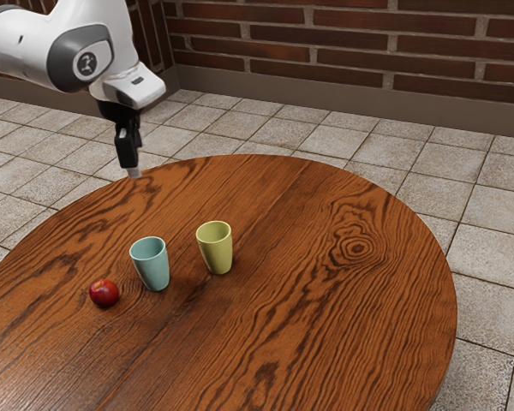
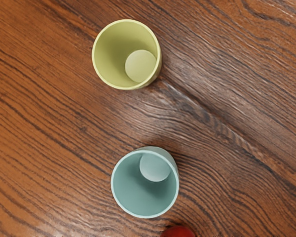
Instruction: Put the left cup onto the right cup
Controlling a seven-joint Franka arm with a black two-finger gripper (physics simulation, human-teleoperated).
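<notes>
Round tabletop of glossy reddish-brown wood, marked with dark sweeping grain and a ringed knot toward the exterior view's right. Around it, a floor of pale grey speckled stone tiles with lighter joints. Behind, a wall of dark red brick with grey mortar, edged at the bottom by a plain grey skirting band.

Standing upright on the wood, mouth up: a teal-blue tapered plastic cup, on the exterior view's left of the pair. Just beside it and slightly farther back, toward that view's right, a yellow-green tapered plastic cup, also upright and open. Close together but not touching, with a strip of bare wood between. Both hollow, seen from above in the wrist view, with only pale round bottoms inside: the teal-blue one and the yellow-green one.

Near the teal-blue cup, on its side away from the yellow-green one, a small round red apple, apart from it and resting on the wood; glimpsed at the wrist view's edge.

Entering from the exterior view's upper left, the white-and-grey robot arm, with the black tool pointing straight down near the tabletop's far edge, well apart from both cups and touching neither. Clenched or released: cannot tell from this angle.
</notes>
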